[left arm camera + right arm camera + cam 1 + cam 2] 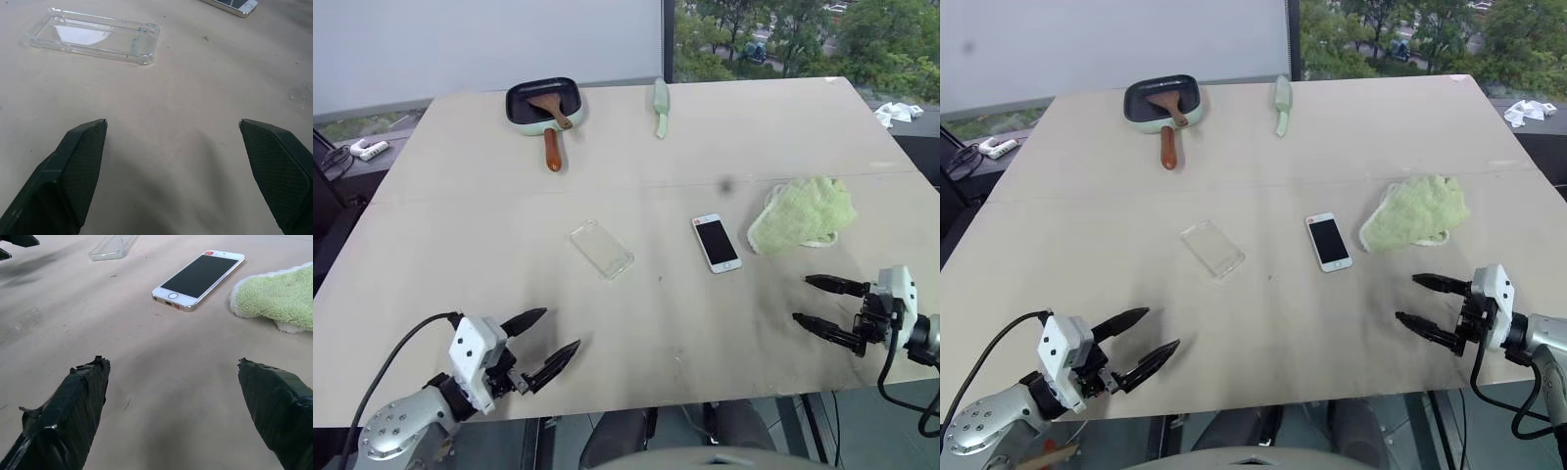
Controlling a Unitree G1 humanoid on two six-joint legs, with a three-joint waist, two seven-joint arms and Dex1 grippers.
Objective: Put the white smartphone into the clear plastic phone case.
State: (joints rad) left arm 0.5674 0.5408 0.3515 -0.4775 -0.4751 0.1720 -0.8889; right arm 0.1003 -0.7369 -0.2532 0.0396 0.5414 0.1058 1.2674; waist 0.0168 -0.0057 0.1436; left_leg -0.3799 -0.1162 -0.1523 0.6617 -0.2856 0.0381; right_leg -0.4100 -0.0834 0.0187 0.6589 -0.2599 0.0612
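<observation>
The bench [460, 245] carries both task items flat and well apart from each other near its middle, each with bare surface around it, which leaves room for an approach from either side. The left pincer [540, 345] and right pincer [822, 304] hover at the near edge, jaws spread wide and empty, apparently staged for a first reach. The white smartphone [716, 243] lies screen up just beside a green cloth [803, 213] on the right pincer's side, while the clear plastic phone case [602, 249] lies cavity up nearer the left pincer, ready to receive it.

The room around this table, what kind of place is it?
Probably a lab or office test space: a large plain table by a window onto trees, a power strip at its side.
</observation>
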